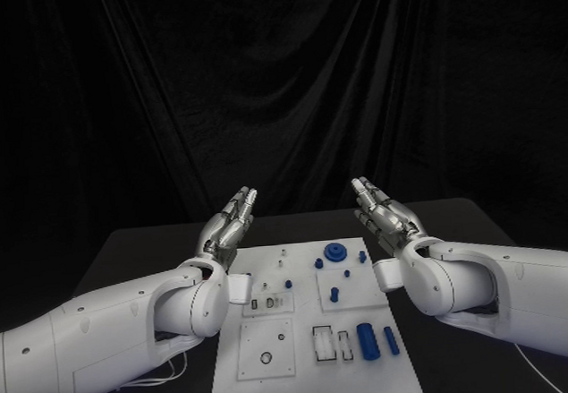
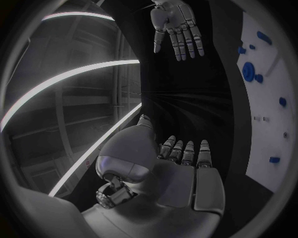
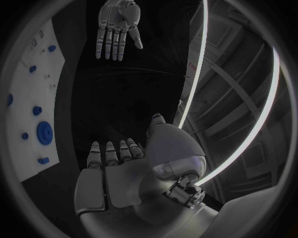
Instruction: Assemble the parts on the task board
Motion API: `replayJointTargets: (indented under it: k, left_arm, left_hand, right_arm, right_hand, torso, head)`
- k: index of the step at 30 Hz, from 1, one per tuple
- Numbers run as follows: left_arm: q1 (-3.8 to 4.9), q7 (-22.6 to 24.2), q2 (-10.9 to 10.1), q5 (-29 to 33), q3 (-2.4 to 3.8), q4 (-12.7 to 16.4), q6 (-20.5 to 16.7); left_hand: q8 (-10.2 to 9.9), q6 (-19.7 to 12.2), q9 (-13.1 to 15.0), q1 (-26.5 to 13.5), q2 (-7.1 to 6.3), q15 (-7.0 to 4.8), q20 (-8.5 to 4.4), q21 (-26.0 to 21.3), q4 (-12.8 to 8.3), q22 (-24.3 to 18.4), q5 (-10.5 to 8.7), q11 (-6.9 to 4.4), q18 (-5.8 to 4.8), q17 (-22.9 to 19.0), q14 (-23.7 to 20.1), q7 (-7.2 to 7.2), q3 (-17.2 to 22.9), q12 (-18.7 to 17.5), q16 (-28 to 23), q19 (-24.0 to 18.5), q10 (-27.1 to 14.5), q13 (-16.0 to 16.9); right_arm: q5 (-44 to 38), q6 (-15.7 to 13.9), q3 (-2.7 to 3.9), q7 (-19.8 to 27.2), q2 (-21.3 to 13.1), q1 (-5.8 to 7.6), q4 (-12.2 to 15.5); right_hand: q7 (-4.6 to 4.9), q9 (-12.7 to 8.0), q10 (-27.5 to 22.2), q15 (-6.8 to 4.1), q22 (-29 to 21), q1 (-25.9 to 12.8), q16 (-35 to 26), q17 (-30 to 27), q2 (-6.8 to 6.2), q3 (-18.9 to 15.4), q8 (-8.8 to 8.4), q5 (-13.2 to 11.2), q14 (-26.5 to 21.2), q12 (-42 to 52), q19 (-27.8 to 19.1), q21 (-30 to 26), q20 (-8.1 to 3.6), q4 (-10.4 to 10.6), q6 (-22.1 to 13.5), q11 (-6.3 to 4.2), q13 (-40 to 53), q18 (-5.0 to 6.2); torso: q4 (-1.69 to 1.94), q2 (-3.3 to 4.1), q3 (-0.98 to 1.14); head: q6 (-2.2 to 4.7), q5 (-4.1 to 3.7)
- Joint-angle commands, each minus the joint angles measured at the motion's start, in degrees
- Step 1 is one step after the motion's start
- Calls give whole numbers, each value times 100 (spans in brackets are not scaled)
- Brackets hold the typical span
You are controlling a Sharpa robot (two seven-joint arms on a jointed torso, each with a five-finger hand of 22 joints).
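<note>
The white task board (image 1: pixel 309 383) lies in the middle of the black table. Blue parts sit on it: a round gear-like piece (image 1: pixel 334 253) near its far edge, small pegs (image 1: pixel 334 294) mid-board, and a thick cylinder (image 1: pixel 368 341) beside a slim pin (image 1: pixel 389 338) nearer me. My left hand (image 1: pixel 230 219) is raised beyond the board's far left corner, fingers straight, holding nothing. My right hand (image 1: pixel 382 210) mirrors it beyond the far right corner, also holding nothing. The left wrist view shows my left hand (image 2: pixel 180 163), the right hand (image 2: pixel 177 27) and the board (image 2: pixel 267 129).
Several recessed white plates and slots (image 1: pixel 266 348) cover the board's left and near parts. Black table (image 1: pixel 132 251) flanks the board on both sides, with a black curtain behind. Thin white cables (image 1: pixel 166 374) trail under my left arm.
</note>
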Motion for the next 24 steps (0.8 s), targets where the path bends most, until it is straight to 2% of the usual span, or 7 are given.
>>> replayJointTargets:
  k: [1, 6, 13, 14, 17, 22, 24]
  left_arm:
    - [126, 579, 30, 566, -115, -13, 1347]
    - [260, 767, 54, 797, -300, -34, 1925]
    - [325, 859, 65, 910, -391, -43, 2208]
    - [302, 934, 77, 446, -392, -438, 2768]
    - [301, 961, 66, 446, -392, -498, 2852]
    - [300, 986, -7, 373, -392, -520, 2985]
    - [300, 1019, -55, 220, -392, -528, 3005]
  left_hand:
    - [26, 87, 14, 264, 69, 147, 132, -21, 63, -9, 82, -24, 77, -5, -1, -11, -71, -38, -21, 9, 0, -9]
    - [33, 125, 19, 294, 73, 165, 141, -21, 60, -9, 98, 9, 74, -5, -1, 18, -58, -38, -21, 9, 0, -9]
    - [47, 233, 32, 346, 78, 353, 285, -21, 66, -9, 120, 202, 38, -5, -1, 130, -12, -19, -21, 9, 45, 9]
    - [48, 240, 32, 351, 77, 357, 292, -21, 66, -9, 121, 215, 39, -5, -1, 133, -10, -15, -21, 9, 56, 12]
    - [40, 167, 27, 433, 81, 625, 504, 18, 65, 22, 156, 801, -8, -5, -1, 70, 8, 236, -21, 49, 437, 125]
    - [41, 146, 26, 495, 65, 697, 557, 69, 62, 57, 166, 830, -25, -5, -1, 42, -3, 328, -21, 115, 467, 129]
    - [39, 134, 24, 508, 75, 698, 570, 73, 64, 59, 169, 847, -20, -5, -1, 28, 1, 341, -21, 122, 470, 130]
  right_arm:
    - [727, 988, -107, -111, -26, 122, 53]
    - [884, 1190, -217, -125, -41, 212, 77]
    - [886, 1193, -218, -125, -42, 213, 77]
    - [650, 1927, -220, -246, -326, 221, -53]
    - [601, 2054, -220, -296, -362, 221, -70]
    - [575, 2164, -220, -327, -425, 221, -76]
    - [563, 2240, -220, -355, -438, 222, -102]
  right_hand:
    - [84, 25, -1, -89, -6, 261, -23, -9, 23, -76, 33, 78, -2, -28, -4, -37, 177, 44, 119, 53, -9, 66]
    - [181, 37, -1, -48, -6, 290, -23, -9, 8, -69, 50, 82, -2, -28, -4, -37, 272, 44, 188, 196, -9, 67]
    - [288, 43, -1, 37, -6, 355, -23, -9, -11, -49, 63, 90, -2, -28, -4, -37, 369, 37, 230, 340, -9, 69]
    - [293, 44, -1, 57, -6, 369, -23, -9, -15, -45, 65, 91, -2, -28, -4, -37, 379, 36, 235, 363, -9, 70]
    - [307, 49, -1, 157, -6, 447, -23, -9, -23, -20, 74, 122, -2, -28, -4, -37, 362, 40, 263, 659, -9, 85]
    - [439, 66, 7, 226, -6, 522, -23, -9, -41, -5, 106, 161, -2, 14, -4, -37, 408, 34, 357, 817, 8, 89]
    - [495, 73, 20, 382, 0, 624, -23, -9, -67, 21, 125, 232, -2, 71, 2, -32, 530, 25, 406, 931, 27, 88]
  torso:
    - [1, 0, 0]
    - [1, 0, 0]
    - [1, 0, 0]
    - [-5, 13, -4]
    - [-4, 9, 0]
    - [12, 9, -2]
    - [19, 22, -11]
  head:
    - [0, -1]
    - [0, -1]
    - [0, -1]
    - [-187, 16]
    - [-278, 74]
    - [-389, 94]
    - [-400, 96]
